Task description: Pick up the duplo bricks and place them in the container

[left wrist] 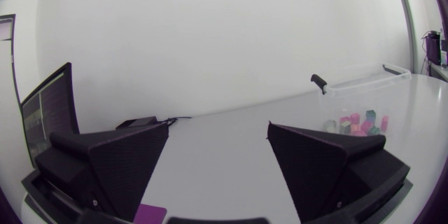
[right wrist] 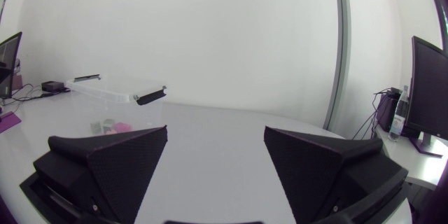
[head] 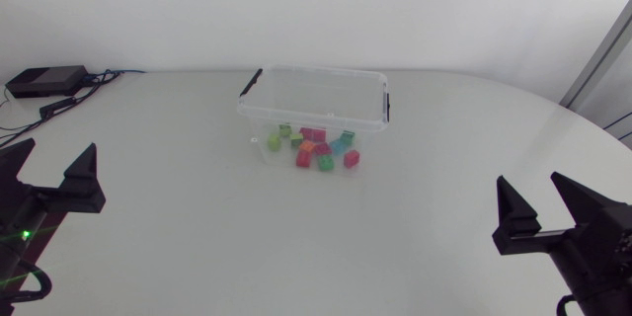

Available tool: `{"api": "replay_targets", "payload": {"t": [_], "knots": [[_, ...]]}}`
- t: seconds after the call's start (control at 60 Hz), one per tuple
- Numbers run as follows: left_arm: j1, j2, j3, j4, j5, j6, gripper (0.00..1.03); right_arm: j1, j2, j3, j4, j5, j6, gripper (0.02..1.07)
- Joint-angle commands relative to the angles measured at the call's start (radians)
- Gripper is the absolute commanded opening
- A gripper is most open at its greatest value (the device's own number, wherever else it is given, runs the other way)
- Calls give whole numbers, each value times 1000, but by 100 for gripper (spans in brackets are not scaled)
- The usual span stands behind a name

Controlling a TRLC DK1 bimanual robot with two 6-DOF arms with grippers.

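Head view: the fingers of the left gripper [head: 55,163] stand wide apart, holding nothing, at the left end of the table's [head: 197,227] near edge. Those of the right gripper [head: 531,194] gape empty at its right end. Well apart from both, near the middle of the far edge, the clear container [head: 316,69] holds the duplo bricks [head: 318,148].

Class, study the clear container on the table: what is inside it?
Inside the clear container lie duplo bricks in green, pink, red, orange and blue, bunched together. Some overlap, so an exact count stays hidden.
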Motion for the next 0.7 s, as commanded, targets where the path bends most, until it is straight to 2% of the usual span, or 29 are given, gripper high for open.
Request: {"api": "replay_targets", "payload": {"t": [0.0, 0.683], "knots": [[-21, -45, -38, -19, -1, -51, 99, -10, -5, -24, 6, -2, 30, 102], [-182, -390, -175, -228, -28, -256, 99, -39, -1, -22, -1, -23, 62, 102]]}}
